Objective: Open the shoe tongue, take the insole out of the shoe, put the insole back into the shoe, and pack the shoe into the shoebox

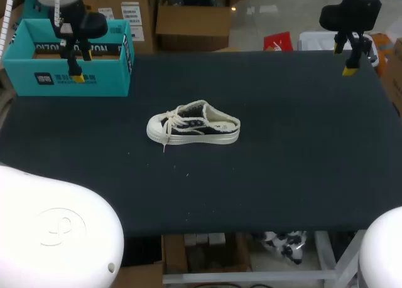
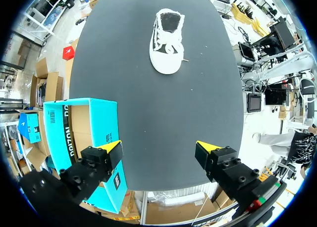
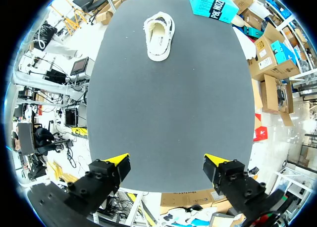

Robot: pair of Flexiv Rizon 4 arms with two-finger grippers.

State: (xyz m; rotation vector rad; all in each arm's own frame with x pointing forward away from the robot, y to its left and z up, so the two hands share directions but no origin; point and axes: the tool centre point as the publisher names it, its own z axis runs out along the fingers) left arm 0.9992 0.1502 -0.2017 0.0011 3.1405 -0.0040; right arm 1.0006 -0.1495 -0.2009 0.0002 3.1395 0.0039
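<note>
White rounded arm housings (image 1: 59, 234) fill the lower corners of the head view, and past them the black cloth counter (image 1: 282, 175) carries everything. At upper left the open teal cardboard shoebox (image 1: 63, 81) sits close to the counter's edge, with the left jaws hanging over it, apart and empty. At centre, well apart from both arms, lies the cream-and-black canvas sneaker (image 1: 193, 123), toe toward the box, its white laces (image 1: 168, 123) trailing loose. At upper right the right jaws hang apart, also empty. Likely trouble: the light, unpinned shoe would slide if its tongue is tugged one-handed. A yellow tip could snag a lace, and packing could shove the box off the edge.
</note>
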